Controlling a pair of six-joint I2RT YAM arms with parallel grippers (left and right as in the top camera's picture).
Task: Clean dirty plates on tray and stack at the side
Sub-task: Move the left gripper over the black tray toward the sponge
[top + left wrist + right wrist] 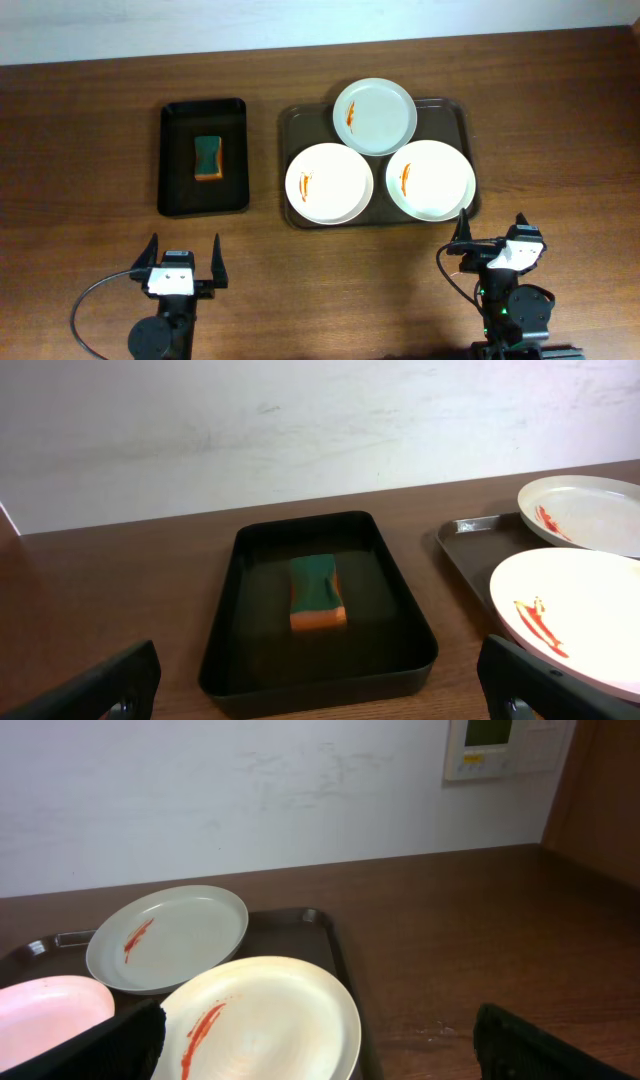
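Three dirty plates lie on the dark brown tray (452,118), each with an orange-red smear: one at the back (375,115), one front left (329,183), one front right (431,179). My left gripper (185,248) is open near the table's front edge, in front of the black tray, and holds nothing. My right gripper (492,225) is open too, just in front of the brown tray's right corner. In the right wrist view the front right plate (265,1020) lies close ahead between the open fingers (110,1045). The back plate (170,935) sits beyond it.
A smaller black tray (172,160) stands left of the brown tray and holds a green and orange sponge (208,158). In the left wrist view that sponge (318,592) lies straight ahead. Bare wooden table (560,120) extends to the right of the brown tray.
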